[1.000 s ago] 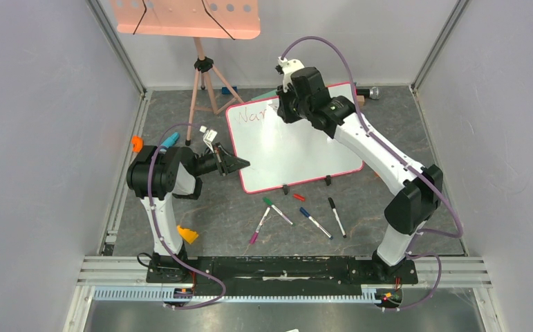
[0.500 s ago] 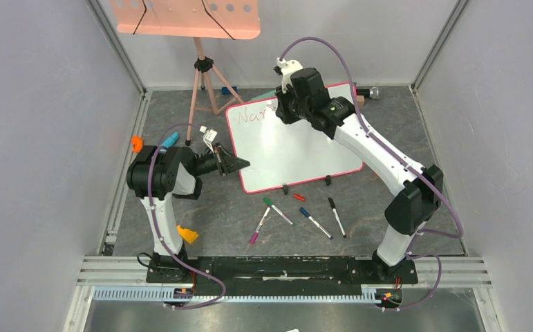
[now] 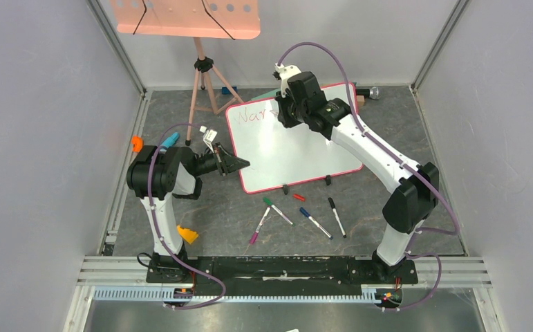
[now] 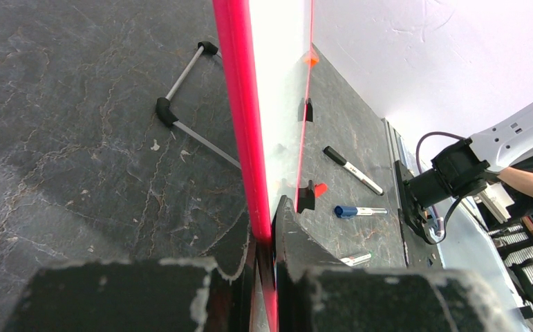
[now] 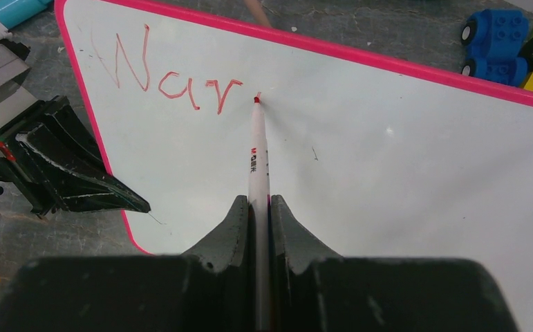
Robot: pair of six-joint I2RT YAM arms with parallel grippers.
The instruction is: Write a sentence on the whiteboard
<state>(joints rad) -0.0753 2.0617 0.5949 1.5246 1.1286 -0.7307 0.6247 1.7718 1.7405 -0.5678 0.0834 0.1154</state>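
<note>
The right pincer [image 5: 258,207] gripped a marker [image 5: 257,155], its red tip touching the whiteboard [image 5: 401,180] just after the sentence [image 5: 173,79], 3 letters long; the left pincer [image 4: 266,232] clamped the board's rim.

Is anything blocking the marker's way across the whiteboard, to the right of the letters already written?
Nothing visible. The marker in the right gripper touches the whiteboard just right of the letters; beyond, the surface is bare. The left gripper clamps the left rim.
</note>
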